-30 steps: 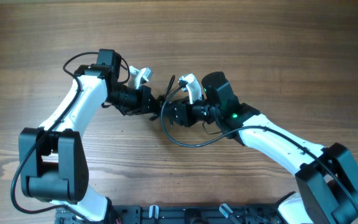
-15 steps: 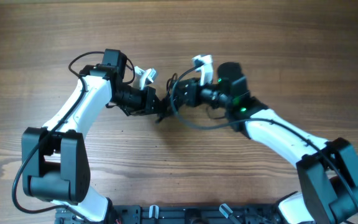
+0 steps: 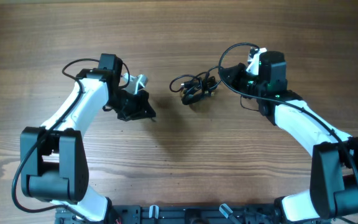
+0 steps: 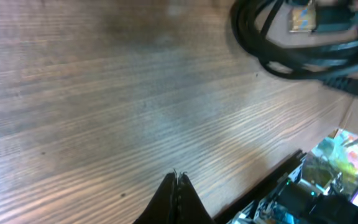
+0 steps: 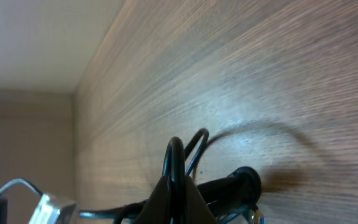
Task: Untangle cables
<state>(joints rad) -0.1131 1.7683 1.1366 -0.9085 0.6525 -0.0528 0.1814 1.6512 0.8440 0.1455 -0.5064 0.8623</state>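
Both arms have drawn apart since a second ago, when their grippers met close together over the middle of the wooden table (image 3: pixel 179 162). The left gripper (image 3: pixel 149 116) has slid back a little to the left. The right gripper (image 3: pixel 221 82) has swung right and toward the far side, and the cables (image 3: pixel 194 88) have gone with it. They are now a compact black knot. That knot sits between the two grippers, well clear of the left one and right at the tip of the right one. In the right wrist view the right gripper (image 5: pixel 176 186) has its jaws pinched together on a thin loop of the cables (image 5: pixel 178 152), which arches up from the fingertips, with more dark cord bunched beside them. In the left wrist view the left gripper (image 4: pixel 178 183) has its jaws pressed together with nothing between them, over bare wood. Here the cables (image 4: pixel 291 50) show blurred at the upper right, apart from the fingertips, with a small metal plug end among them.
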